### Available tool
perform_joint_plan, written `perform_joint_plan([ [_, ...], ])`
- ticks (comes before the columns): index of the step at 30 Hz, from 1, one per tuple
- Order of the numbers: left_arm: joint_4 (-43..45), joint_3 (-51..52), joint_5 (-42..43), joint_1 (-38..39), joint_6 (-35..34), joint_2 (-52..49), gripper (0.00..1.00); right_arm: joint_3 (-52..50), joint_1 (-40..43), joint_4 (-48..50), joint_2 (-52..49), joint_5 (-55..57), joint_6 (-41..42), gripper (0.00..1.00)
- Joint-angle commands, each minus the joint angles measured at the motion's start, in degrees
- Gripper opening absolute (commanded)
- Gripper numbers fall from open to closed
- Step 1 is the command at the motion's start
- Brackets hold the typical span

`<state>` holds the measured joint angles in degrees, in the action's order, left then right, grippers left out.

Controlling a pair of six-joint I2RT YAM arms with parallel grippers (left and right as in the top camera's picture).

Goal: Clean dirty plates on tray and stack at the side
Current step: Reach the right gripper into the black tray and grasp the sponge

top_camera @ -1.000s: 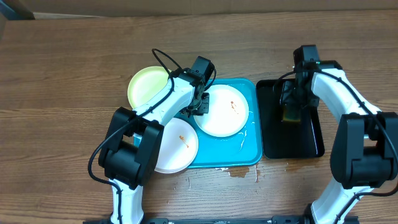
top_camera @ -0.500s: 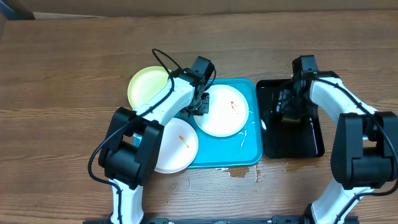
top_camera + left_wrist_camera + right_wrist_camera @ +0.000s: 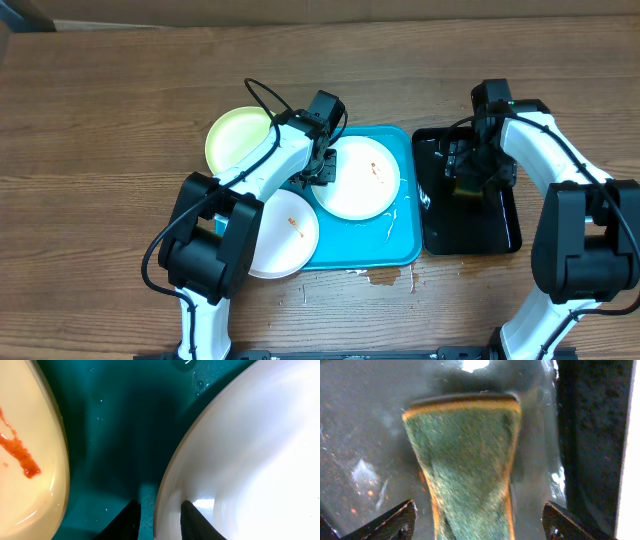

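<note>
A white plate with an orange smear lies on the cyan tray. My left gripper is part open at its left rim: in the left wrist view the white plate's edge is between the fingertips, one over the cyan tray and one at the plate. A second smeared white plate overhangs the tray's front left corner, and this plate shows its red streak up close. A pale yellow-green plate rests on the table at the tray's back left. My right gripper is open over a green sponge.
The sponge lies in a wet black tray to the right of the cyan one. Its raised wall runs close along the right finger. Drops of water mark the table in front of the cyan tray.
My right gripper's jaws have spread wide apart around the sponge in the black tray. The left arm and the plates have not moved.
</note>
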<state>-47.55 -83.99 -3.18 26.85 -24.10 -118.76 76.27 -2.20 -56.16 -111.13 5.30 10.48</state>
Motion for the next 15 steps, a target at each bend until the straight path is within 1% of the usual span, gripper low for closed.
perform_joint_plan([
  [1,0.0,0.4,0.2,-0.3,-0.7,-0.9,0.29,-2.5,0.0,1.4,0.0,-1.0,0.0,0.81],
  [3,0.0,0.4,0.2,-0.3,-0.7,-0.9,0.29,-4.1,0.0,2.4,0.0,-1.0,0.0,0.77],
  [4,0.0,0.4,0.2,-0.3,-0.7,-0.9,0.29,-4.8,0.0,2.9,0.0,-1.0,0.0,0.73],
  [5,0.0,0.4,0.2,-0.3,-0.7,-0.9,0.29,-5.5,0.0,3.4,0.0,-1.1,0.0,0.67],
  [6,0.0,0.4,0.2,-0.3,-0.7,-0.9,0.30,-6.0,0.0,3.8,0.0,-1.4,0.0,0.52],
  [7,0.0,0.4,0.2,-0.3,-0.7,-0.9,0.29,-6.3,0.0,4.0,0.0,-1.7,0.0,0.24],
  [8,0.0,0.4,0.2,-0.3,-0.7,-0.9,0.30,-6.5,0.0,4.0,0.0,-2.1,0.0,0.04],
  [9,0.0,0.4,0.2,-0.3,-0.7,-0.9,0.30,-6.4,0.0,4.0,0.0,-2.6,-0.2,0.04],
  [10,0.0,0.4,0.2,-0.3,-0.7,-0.9,0.31,-6.4,0.0,4.0,0.0,-3.5,-0.8,0.04],
  [11,0.0,0.4,0.2,-0.4,-0.7,-0.9,0.31,-6.2,0.0,3.8,0.0,-4.3,-1.5,0.13],
  [13,0.0,0.4,0.2,-0.3,-0.7,-0.9,0.33,-5.2,0.0,3.0,0.0,-5.5,-1.5,0.65],
  [14,0.0,0.4,0.2,-0.3,-0.7,-0.9,0.35,-4.6,0.0,2.8,0.0,-5.5,-1.5,0.78],
  [15,0.0,0.4,0.2,-0.3,-0.7,-0.9,0.36,-3.9,0.0,2.5,0.0,-5.4,-1.6,0.84],
])
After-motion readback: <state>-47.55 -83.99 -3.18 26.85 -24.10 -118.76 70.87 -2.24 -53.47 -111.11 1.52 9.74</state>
